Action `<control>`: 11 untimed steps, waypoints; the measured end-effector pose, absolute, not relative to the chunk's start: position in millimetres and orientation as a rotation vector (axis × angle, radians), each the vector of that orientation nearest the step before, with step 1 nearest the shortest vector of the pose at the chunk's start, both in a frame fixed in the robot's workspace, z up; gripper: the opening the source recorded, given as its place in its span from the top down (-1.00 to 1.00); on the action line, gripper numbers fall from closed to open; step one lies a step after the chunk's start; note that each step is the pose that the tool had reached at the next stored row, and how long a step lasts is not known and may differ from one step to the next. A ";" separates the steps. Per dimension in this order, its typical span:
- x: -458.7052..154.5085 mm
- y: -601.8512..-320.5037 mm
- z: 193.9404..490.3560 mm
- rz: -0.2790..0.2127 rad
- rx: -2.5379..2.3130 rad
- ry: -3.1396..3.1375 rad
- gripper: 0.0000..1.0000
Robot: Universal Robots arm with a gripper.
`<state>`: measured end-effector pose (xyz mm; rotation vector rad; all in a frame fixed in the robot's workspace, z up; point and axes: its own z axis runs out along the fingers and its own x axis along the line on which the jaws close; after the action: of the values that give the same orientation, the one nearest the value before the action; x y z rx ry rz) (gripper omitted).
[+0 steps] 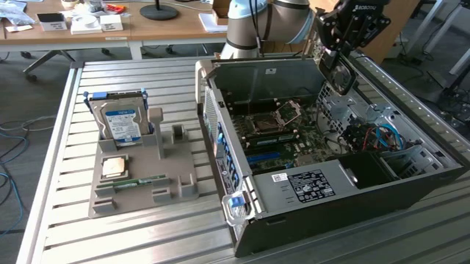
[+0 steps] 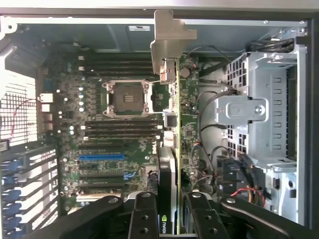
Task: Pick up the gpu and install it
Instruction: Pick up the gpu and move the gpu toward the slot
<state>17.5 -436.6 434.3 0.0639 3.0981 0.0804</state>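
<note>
Above the open computer case (image 1: 345, 214), the gripper (image 1: 339, 52) holds the gpu (image 2: 169, 149) up in the air, with its jaws squeezing the two flat sides of it. Seen from the wrist, it stands edge on between the black fingers (image 2: 144, 216), with its silver bracket (image 2: 167, 35) at the far end, over the green board (image 2: 124, 149) inside the case. Beside the case, on the metal table (image 1: 74, 231), a grey holder (image 1: 147, 165) keeps the hard drive (image 1: 121, 124) upright
</note>
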 end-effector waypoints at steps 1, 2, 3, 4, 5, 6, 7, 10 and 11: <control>20.3 -436.6 434.3 0.081 0.064 3.098 0.47; 22.9 -436.6 434.3 0.081 0.064 3.098 0.47; 25.4 -436.6 434.4 0.080 0.064 3.098 0.47; 27.8 -436.6 434.3 0.080 0.064 3.098 0.47; 30.1 -436.7 434.3 0.080 0.064 3.098 0.47; 31.8 -436.6 434.3 0.080 0.064 3.098 0.47; 32.1 -436.6 434.3 0.080 0.064 3.098 0.47; 32.1 -436.7 434.3 0.080 0.064 3.098 0.47; 32.1 -436.7 434.3 0.080 0.064 3.098 0.47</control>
<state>32.1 -436.7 434.3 0.0638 3.0981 0.0804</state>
